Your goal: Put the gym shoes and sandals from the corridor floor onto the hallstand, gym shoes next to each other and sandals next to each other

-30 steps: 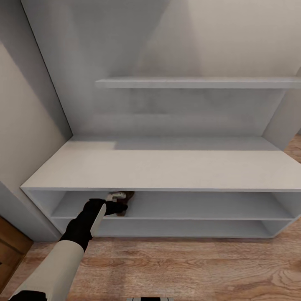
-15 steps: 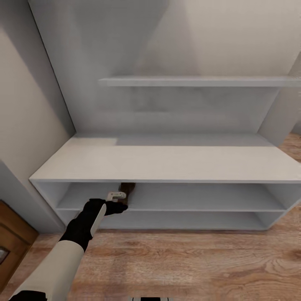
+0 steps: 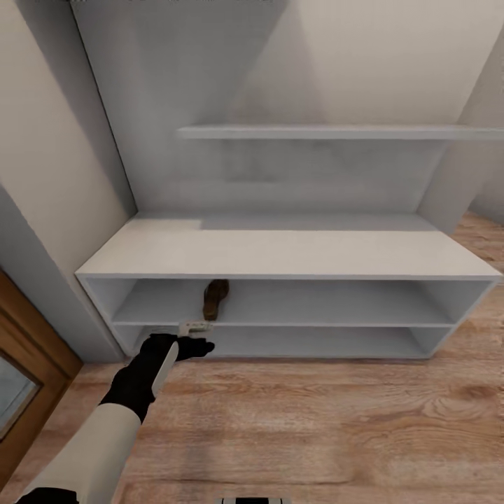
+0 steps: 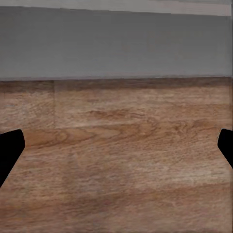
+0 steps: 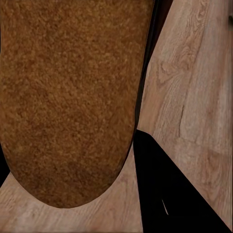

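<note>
One brown sandal [image 3: 215, 299] lies on the upper open tier of the white hallstand [image 3: 280, 253], towards its left half. My left gripper [image 3: 199, 337] hovers just in front of the rack, below that sandal and apart from it. In the left wrist view the left gripper [image 4: 116, 150] is open, its fingertips [image 4: 9, 145] spread wide over bare corridor floor [image 4: 116, 170]. Another brown sandal [image 5: 68, 97] sits very close in the right wrist view, and my right gripper [image 5: 73, 150] is shut on it, above the wood floor [image 5: 194, 73]. The gym shoes are out of view.
A grey-white wall shelf [image 3: 315, 131] hangs above the rack's flat top. A brown wooden door [image 3: 21, 378] stands at the left, beside the grey wall corner. Wood plank floor [image 3: 315, 420] stretches in front of the rack.
The camera has backed away from the rack. My left gripper has drawn out of the upper tier, leaving the sandal lying on that shelf.
</note>
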